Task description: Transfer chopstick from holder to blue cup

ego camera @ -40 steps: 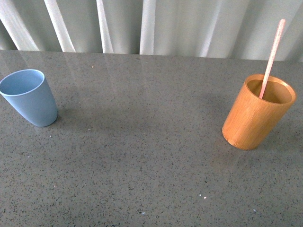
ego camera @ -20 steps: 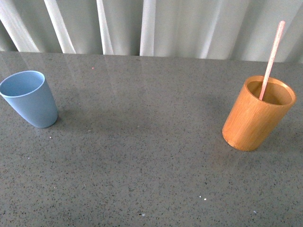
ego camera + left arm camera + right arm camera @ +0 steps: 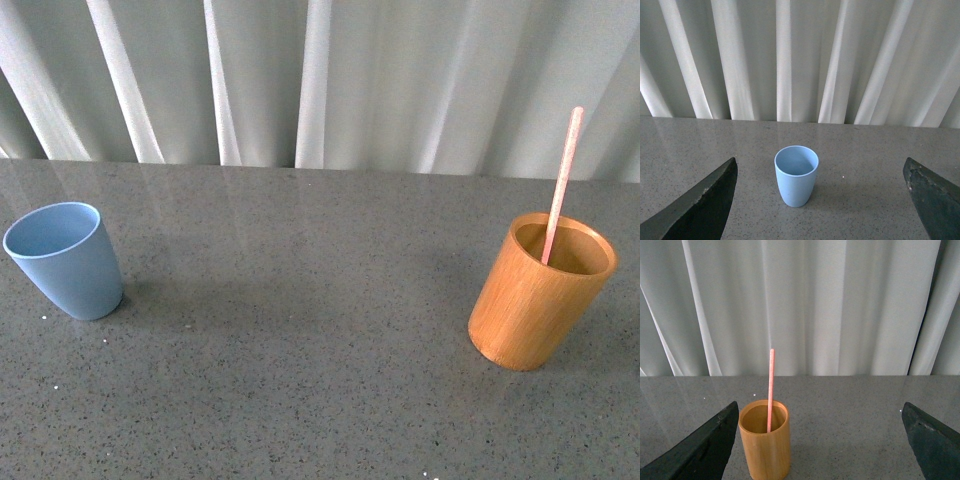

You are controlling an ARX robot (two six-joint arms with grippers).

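Pale pleated curtain along far edge of grey speckled counter. Blue cup upright at left, orange-brown holder upright at right, well apart. Left hand spread wide open, facing blue cup. Right hand spread wide open, facing holder. Neither touching anything. Chopstick standing in holder: 1 thin, straight, salmon-pink stick, nearly upright, upper part well above rim.
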